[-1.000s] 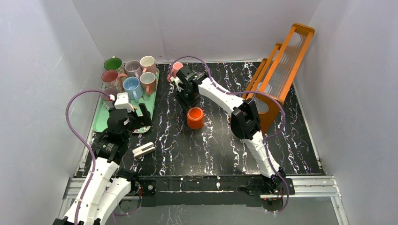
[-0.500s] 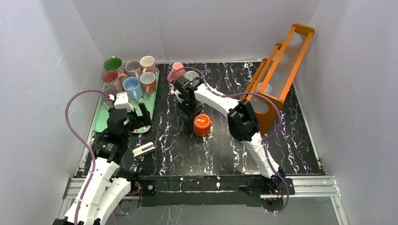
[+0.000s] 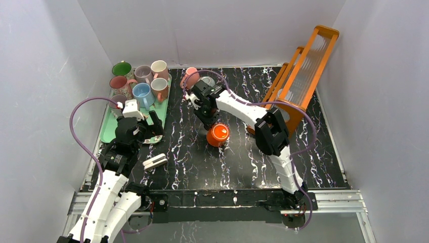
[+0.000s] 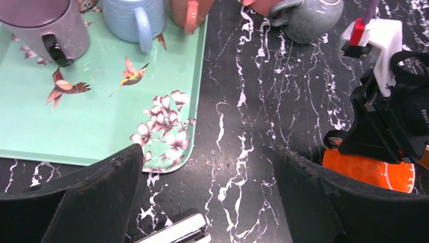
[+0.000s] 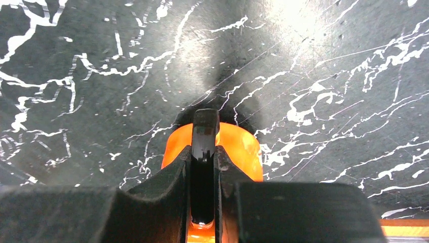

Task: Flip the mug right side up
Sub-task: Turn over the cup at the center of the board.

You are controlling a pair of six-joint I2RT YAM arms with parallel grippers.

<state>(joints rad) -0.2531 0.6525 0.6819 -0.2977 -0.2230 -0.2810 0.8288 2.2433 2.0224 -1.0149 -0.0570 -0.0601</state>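
One orange mug (image 3: 219,134), handle (image 5: 205,126) pinched in right gripper (image 5: 204,157), apart from tray (image 4: 91,131); left gripper (image 4: 202,172) spread wide above tray corner.

mug (image 3: 219,134): glossy orange; handle (image 5: 205,152) looks black in the right wrist view.
table (image 3: 238,162): black marble, white veins.
tray (image 4: 30,116): mint green, print of brown-orange hummingbirds (image 4: 132,76) and pink-white flowers (image 4: 169,136).
on the tray: green mug (image 3: 121,69), mauve mug (image 3: 143,73), cream mug (image 3: 159,67), maroon mug (image 3: 119,82), blue mug (image 3: 142,93), salmon mug (image 3: 160,86).
off the tray: pink mug (image 3: 190,75), grey mug (image 4: 308,20).
rack (image 3: 303,71): orange.
arms (image 3: 103,195): white, black joints.
cables (image 3: 76,114): purple.
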